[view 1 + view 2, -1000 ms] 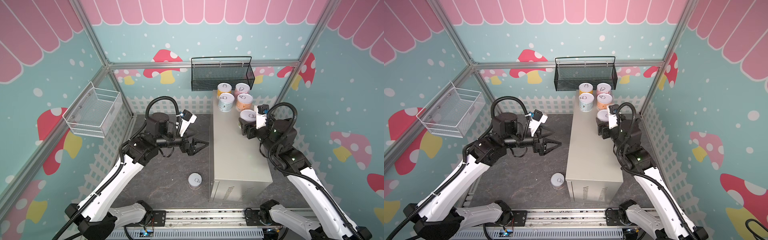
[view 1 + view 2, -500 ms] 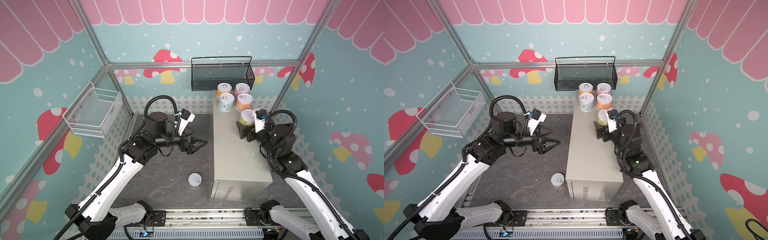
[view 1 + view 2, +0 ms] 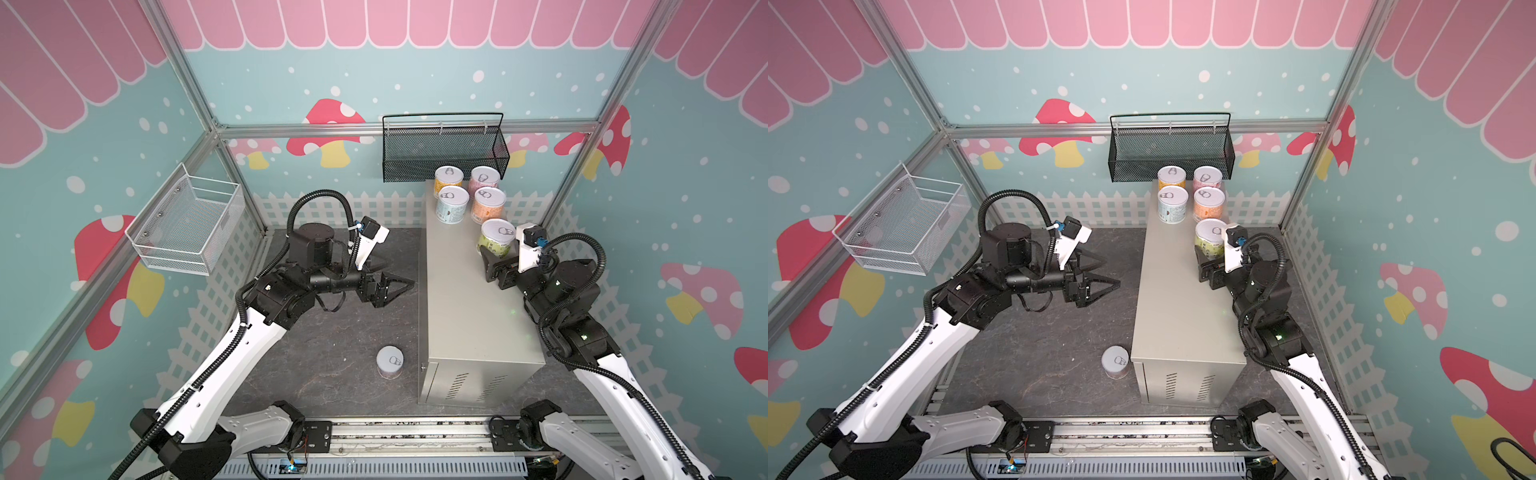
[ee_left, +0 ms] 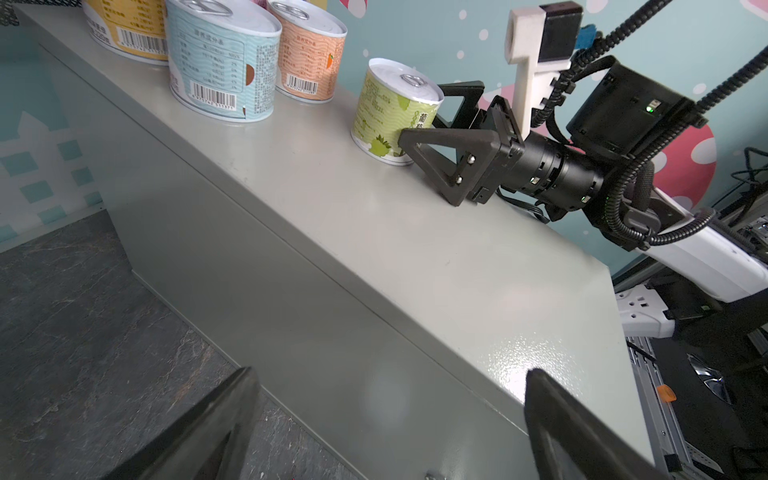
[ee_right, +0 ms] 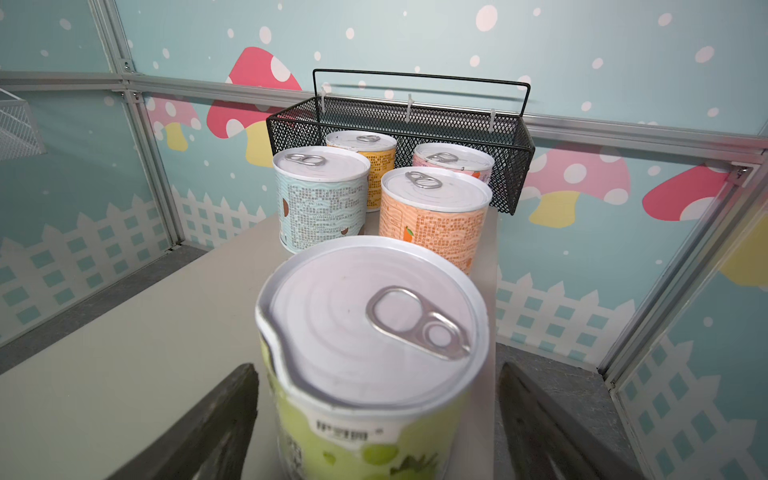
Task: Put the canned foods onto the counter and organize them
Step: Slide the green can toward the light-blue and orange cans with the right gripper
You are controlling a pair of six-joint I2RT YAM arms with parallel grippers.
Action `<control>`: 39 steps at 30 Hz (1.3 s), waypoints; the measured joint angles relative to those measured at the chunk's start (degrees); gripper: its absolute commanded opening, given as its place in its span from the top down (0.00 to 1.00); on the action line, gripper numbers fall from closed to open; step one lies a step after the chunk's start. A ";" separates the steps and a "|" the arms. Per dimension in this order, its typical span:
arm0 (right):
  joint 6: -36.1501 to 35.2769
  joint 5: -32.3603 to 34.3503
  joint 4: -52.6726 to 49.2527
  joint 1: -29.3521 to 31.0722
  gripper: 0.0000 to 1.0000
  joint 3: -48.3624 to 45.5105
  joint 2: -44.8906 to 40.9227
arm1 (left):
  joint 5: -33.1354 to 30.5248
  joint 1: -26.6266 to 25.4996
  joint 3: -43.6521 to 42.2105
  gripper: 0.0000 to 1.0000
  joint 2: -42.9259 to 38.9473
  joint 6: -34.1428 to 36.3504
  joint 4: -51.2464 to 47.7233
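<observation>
Top views both show the counter (image 3: 469,316) (image 3: 1179,316) standing on the dark floor (image 3: 332,332), right of middle, its vent end nearest. The black basket (image 3: 444,153) hangs on the far wall just above the counter's far end. The white basket (image 3: 187,224) hangs on the left wall.

The left gripper (image 3: 401,274) hovers over the floor left of the counter and points at it. Its jaws are wide with nothing between them, as the left wrist view (image 4: 392,374) also shows.

The right gripper (image 3: 498,253) sits low over the counter's right side, its jaws either side of the green can (image 3: 498,235). In the right wrist view (image 5: 376,370) a slim gap shows on each side, so the jaws are spread, not clamped.

The green can stands upright on the counter, just nearer than the orange can (image 3: 490,199). Four cans form a tight block at the far end:
- yellow (image 3: 448,176) far left
- pink (image 3: 484,178) far right
- blue (image 3: 453,198) near left
- orange near right

The sixth can (image 3: 390,361) stands upright on the floor, just left of the counter's near end.
</observation>
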 measured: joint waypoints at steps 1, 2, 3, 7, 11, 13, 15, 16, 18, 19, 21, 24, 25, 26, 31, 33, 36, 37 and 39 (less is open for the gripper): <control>0.13 -0.04 0.20 -0.13 0.12 -0.09 0.04 | 0.02 0.00 0.00 0.01 0.04 -0.04 0.13; 0.24 -0.04 0.48 -0.24 0.13 -0.22 0.07 | 0.07 0.02 0.00 0.01 0.04 -0.09 0.15; 0.42 -0.11 0.90 -0.35 0.14 -0.42 0.11 | 0.22 0.07 0.00 0.01 0.07 -0.09 0.15; 0.85 -0.61 2.67 -0.55 0.18 -1.18 0.28 | 0.85 0.11 0.00 0.01 0.15 0.15 0.11; 0.96 -1.03 4.31 -0.63 0.20 -1.92 0.28 | 1.70 -0.37 0.83 0.01 1.42 1.18 -0.92; 0.87 -1.14 4.68 -0.72 0.21 -2.12 0.26 | 1.55 -1.31 3.02 0.01 3.32 2.03 -2.82; 0.76 -1.18 5.11 -0.92 0.21 -2.34 0.26 | 0.74 -2.89 5.79 0.01 5.51 3.13 -4.61; 0.76 -1.16 5.53 -1.03 0.22 -2.51 0.26 | -0.22 -4.11 7.37 0.01 6.69 3.72 -5.62; 0.68 -1.31 5.95 -1.33 0.22 -2.69 0.26 | -2.27 -6.29 9.44 0.01 8.20 4.85 -6.99; 0.59 -1.36 6.21 -1.46 0.23 -2.80 0.26 | -3.69 -7.45 10.34 0.01 8.76 5.44 -7.69; 0.46 -1.64 6.69 -1.79 0.23 -2.95 0.28 | -6.88 -9.62 12.26 0.01 9.84 6.75 -8.98; 0.22 -2.32 7.34 -2.45 0.23 -2.95 0.94 | -12.11 -12.59 15.63 0.01 11.47 8.79 -10.78; 0.17 -2.69 7.67 -2.69 0.24 -2.95 1.22 | -13.57 -13.35 16.81 0.01 12.09 9.31 -11.06; 0.15 -3.06 8.09 -2.93 0.24 -2.95 1.55 | -14.88 -13.97 17.77 0.01 12.61 9.81 -11.17; 0.13 -4.70 9.51 -3.58 0.24 -2.82 2.82 | -18.91 -14.64 19.87 0.01 13.79 11.72 -11.89; 0.07 -5.20 9.79 -3.65 0.25 -2.62 3.30 | -19.71 -14.64 19.87 0.01 13.79 12.20 -12.17; -0.13 -6.23 10.16 -3.96 0.25 -2.29 4.07 | -20.46 -14.64 19.85 0.01 13.79 12.76 -12.41; -0.17 -6.40 10.27 -3.96 0.25 -2.14 4.33 | -20.63 -14.64 19.85 0.01 13.79 12.83 -12.39; -0.35 -6.69 10.38 -4.00 0.25 -1.92 4.74 | -20.70 -14.64 19.78 0.01 13.79 12.98 -12.37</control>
